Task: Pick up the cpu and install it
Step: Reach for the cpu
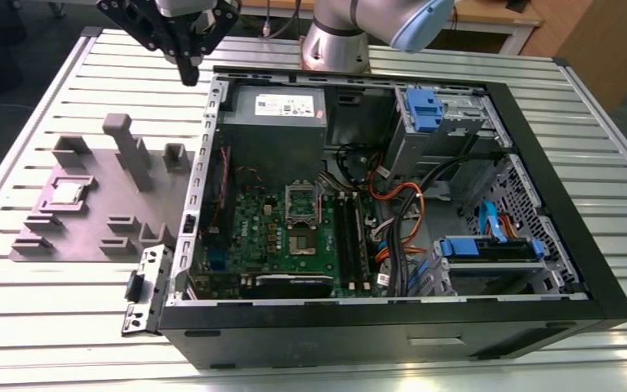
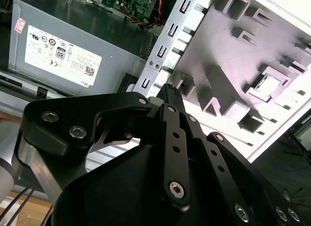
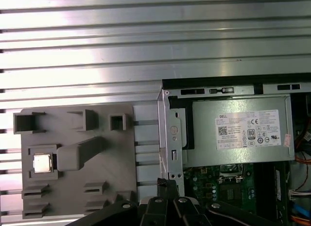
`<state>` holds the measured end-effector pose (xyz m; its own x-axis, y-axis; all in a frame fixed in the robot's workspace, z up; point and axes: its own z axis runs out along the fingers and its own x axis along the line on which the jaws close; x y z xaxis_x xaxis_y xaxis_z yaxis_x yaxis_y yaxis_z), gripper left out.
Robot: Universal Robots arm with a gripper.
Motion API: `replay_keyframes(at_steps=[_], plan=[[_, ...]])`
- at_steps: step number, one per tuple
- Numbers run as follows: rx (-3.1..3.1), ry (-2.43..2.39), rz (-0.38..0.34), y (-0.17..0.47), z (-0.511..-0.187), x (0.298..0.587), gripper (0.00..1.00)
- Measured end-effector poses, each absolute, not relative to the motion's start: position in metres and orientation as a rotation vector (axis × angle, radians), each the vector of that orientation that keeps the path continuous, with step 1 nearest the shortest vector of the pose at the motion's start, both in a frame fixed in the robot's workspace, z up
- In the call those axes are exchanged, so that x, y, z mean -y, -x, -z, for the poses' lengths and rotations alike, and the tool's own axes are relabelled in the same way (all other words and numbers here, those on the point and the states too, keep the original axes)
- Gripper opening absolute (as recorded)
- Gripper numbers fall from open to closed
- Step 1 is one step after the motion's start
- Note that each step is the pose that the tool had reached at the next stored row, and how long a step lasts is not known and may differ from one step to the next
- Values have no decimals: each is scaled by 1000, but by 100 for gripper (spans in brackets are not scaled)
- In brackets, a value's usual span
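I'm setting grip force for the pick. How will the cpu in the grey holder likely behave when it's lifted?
The cpu is a small flat square, so probably stiff and light, unlikely to roll. Its shiny metal top may be slippery. It sits recessed in the grey holder, so likely only thin edges are offered to grip.

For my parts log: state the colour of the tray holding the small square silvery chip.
Dull grey moulded tray, best in the first wrist view.
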<state>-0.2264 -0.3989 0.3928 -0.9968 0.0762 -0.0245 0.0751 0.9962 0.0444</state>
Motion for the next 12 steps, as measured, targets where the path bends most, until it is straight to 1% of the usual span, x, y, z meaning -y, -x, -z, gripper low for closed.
replay_keyframes(at_steps=[12], plan=[[-3112, -118, -68, 229, -393, 399, 11]])
